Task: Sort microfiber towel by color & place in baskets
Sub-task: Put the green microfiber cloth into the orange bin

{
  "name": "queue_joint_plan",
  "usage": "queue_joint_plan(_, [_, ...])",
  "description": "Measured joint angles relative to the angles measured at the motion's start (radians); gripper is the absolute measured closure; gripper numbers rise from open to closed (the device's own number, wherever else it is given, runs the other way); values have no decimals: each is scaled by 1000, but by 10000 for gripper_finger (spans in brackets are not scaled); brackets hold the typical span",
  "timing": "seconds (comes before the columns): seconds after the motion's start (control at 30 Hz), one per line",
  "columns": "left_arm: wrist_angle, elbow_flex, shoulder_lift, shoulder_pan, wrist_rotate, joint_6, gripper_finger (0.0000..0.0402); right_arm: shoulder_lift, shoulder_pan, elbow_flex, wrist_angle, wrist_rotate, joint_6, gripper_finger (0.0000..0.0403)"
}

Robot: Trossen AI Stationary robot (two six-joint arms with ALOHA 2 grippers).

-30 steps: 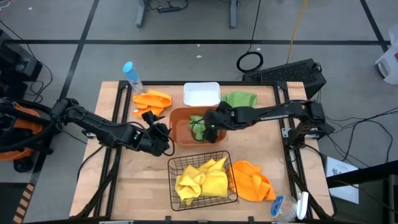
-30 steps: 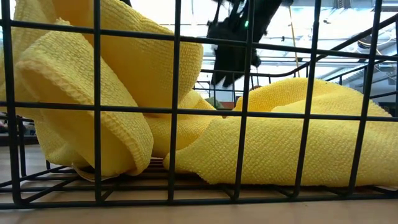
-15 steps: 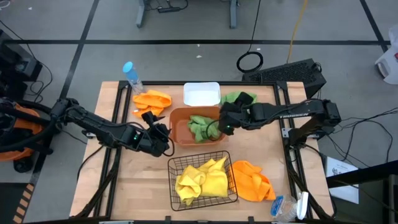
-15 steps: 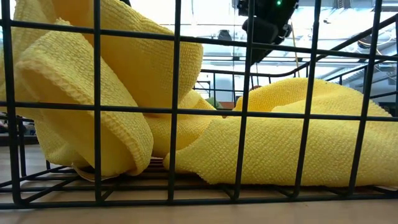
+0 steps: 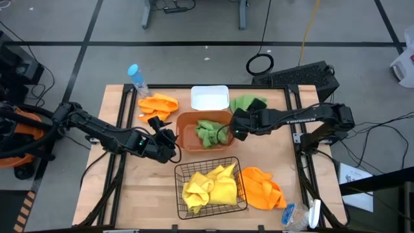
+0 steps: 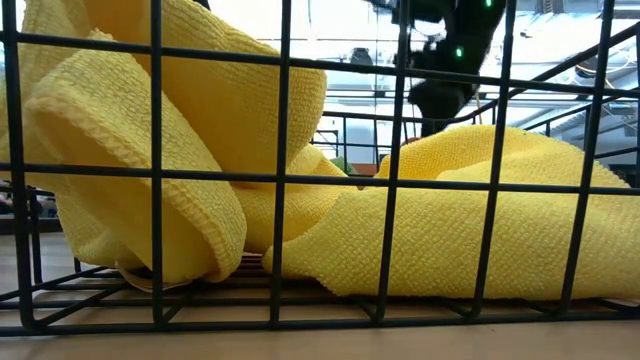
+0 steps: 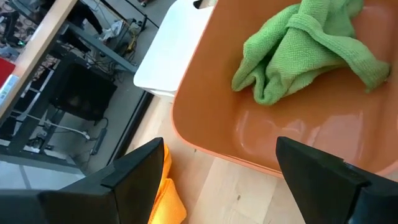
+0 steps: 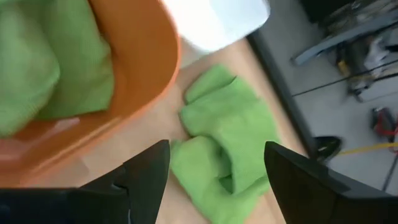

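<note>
Having dropped one green towel (image 5: 207, 131) into the rounded orange-brown plastic tub (image 5: 187, 123), the empty, open-jawed right gripper (image 5: 237, 124) moves beside it toward the second fuzzy green towel (image 8: 224, 152).

Two dark jointed arms, small green indicator lights near the wrists, broad matte-black wedge-shaped fingers (image 7: 323, 180)

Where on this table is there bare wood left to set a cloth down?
Bare wood lies at the front left, left of the black wire-mesh basket, and in the strip right of the rounded orange-brown plastic tub. The back edge is crowded: orange cloth, white rectangular bin, green cloth.
</note>
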Motion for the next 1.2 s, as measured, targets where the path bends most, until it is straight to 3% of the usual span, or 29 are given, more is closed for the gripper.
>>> queue_joint_plan(0.3, [5,0,0,-6,21,1,87,-86,-127,-275,299,-107,-101,139])
queue_joint_plan(0.67, [30,1,0,-6,21,9,87,-117,-269,-436,501,-274,-184,21])
queue_joint_plan(0.73, [32,1,0,-6,21,8,87,-117,-280,-454,535,-260,-197,8])
queue_joint_plan(0.9, [34,1,0,-6,21,8,87,-112,-314,-471,578,-169,-245,8])
queue_joint_plan(1.2, [55,1,0,-6,21,4,87,-7,-417,-472,599,-297,-229,12])
